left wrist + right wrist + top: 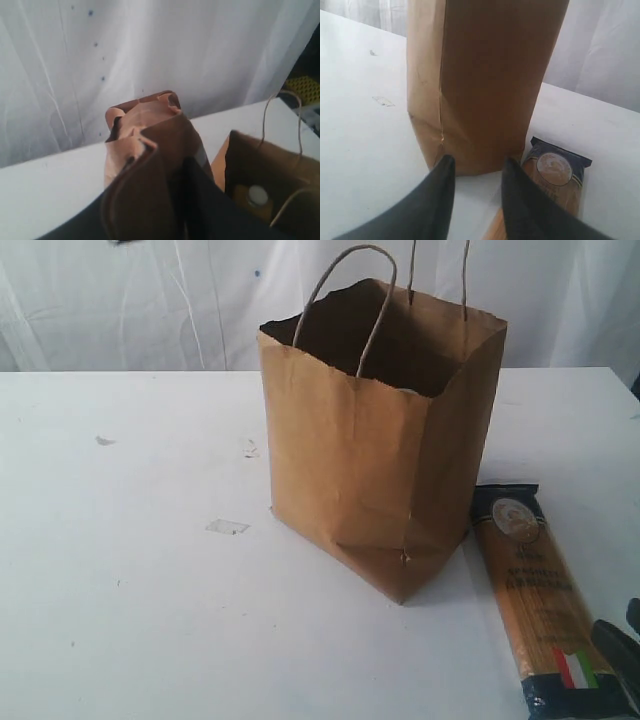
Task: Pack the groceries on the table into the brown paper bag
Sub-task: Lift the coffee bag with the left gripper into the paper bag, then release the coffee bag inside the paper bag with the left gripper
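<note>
The brown paper bag (380,470) stands upright and open on the white table (120,540). The long spaghetti packet (535,590) lies flat beside the bag's right side. In the left wrist view my left gripper (155,192) is shut on the brown pouch (145,145), held up beside the bag's open mouth (265,165). A bottle's white cap (257,195) shows inside the bag. My right gripper (479,162) is open and empty, low over the table in front of the bag (480,75), with the packet (555,175) just beside one finger. It also shows at the exterior view's lower right corner (622,638).
A white curtain hangs behind the table. Small scuffs and a scrap of tape (227,527) mark the tabletop left of the bag. The bag's two loop handles (345,300) stick up above its ragged rim.
</note>
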Motion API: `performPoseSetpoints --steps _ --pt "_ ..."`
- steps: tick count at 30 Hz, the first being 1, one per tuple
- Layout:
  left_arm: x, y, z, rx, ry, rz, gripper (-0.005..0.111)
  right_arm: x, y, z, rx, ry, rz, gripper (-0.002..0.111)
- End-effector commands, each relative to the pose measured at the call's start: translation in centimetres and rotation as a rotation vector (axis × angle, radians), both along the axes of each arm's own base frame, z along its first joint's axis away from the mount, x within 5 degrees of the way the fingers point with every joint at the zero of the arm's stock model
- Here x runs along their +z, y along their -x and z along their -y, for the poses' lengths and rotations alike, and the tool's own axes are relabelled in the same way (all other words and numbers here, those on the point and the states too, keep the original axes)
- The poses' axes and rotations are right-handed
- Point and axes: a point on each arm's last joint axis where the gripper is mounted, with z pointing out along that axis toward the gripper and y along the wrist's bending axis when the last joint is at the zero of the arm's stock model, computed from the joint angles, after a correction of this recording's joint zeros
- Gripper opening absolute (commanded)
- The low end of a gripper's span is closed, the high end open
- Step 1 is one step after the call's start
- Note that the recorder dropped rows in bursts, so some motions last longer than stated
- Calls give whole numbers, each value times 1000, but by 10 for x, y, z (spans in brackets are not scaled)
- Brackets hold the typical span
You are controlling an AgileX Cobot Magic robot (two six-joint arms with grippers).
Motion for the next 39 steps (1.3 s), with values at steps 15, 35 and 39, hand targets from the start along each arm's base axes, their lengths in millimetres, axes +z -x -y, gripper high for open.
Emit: performPoseSetpoints --steps 15,35,39 --pt "-34 -72 122 -490 106 -11 0 1 0 0 -8 -31 0 31" --pt "-34 -46 135 -599 71 -98 81 1 0 0 -9 -28 1 31" --pt "13 15 95 -621 18 -10 42 1 0 0 -9 -28 1 31"
